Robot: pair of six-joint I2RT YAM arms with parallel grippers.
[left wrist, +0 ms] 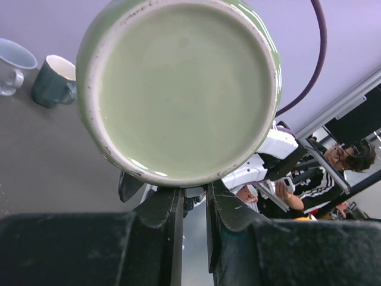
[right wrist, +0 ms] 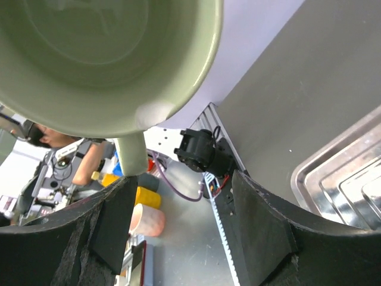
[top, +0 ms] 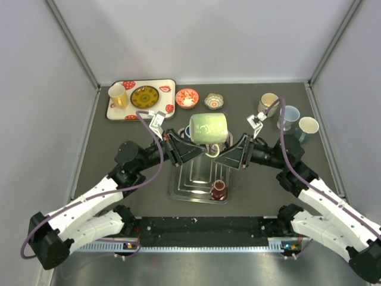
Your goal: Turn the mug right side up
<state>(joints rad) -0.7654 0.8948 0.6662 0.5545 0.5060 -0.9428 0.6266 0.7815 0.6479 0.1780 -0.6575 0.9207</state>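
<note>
The pale green mug [top: 208, 127] hangs in the air on its side between my two grippers, above a tray. The left wrist view faces its flat base [left wrist: 178, 89]. The right wrist view looks into its open mouth [right wrist: 101, 59], with the handle [right wrist: 132, 152] pointing down. My left gripper [top: 204, 150] sits just under the mug, its jaws [left wrist: 193, 193] nearly closed with a pale piece pinched between the tips that looks like the handle. My right gripper [top: 218, 159] is wide open [right wrist: 181, 179]; the handle hangs beside its left finger [right wrist: 116, 220].
A metal tray [top: 189, 186] below the mug holds a small dark red cup [top: 218, 189]. A red-patterned tray [top: 156, 85] at back left carries a yellow cup and a plate. Two small bowls [top: 187, 97] stand mid-back and three mugs [top: 290, 116] back right. Grey walls enclose the table.
</note>
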